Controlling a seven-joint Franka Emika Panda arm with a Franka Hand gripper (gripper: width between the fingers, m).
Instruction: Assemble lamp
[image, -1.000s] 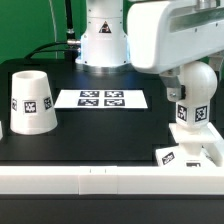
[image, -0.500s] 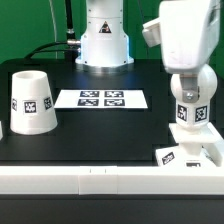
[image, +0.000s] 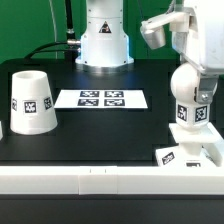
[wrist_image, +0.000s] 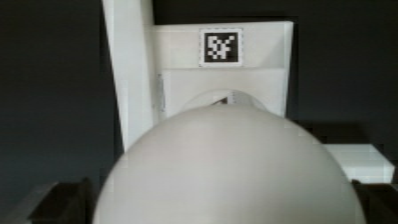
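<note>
The white round-headed bulb (image: 192, 98) stands upright on the flat square base (image: 200, 153) at the exterior view's right, near the front edge. My gripper (image: 197, 62) hangs just over the bulb's head, pointing almost straight down, with the hand reaching up. In the wrist view the bulb's head (wrist_image: 217, 160) fills the foreground and the base (wrist_image: 222, 80) with its tag lies beyond it. My gripper (wrist_image: 215, 206) is open, its dark fingers (wrist_image: 54, 205) showing on either side of the head without pressing it. The cup-like shade (image: 32, 100) stands alone at the left.
The marker board (image: 100, 98) lies flat in the middle of the black table. The big white robot pedestal (image: 105, 35) rises behind it. A white rail (image: 100, 180) borders the table's front edge, close to the base.
The hand has turned in place above the bulb. Bulb, base and shade have stayed where they were. The jaws have stayed open.
</note>
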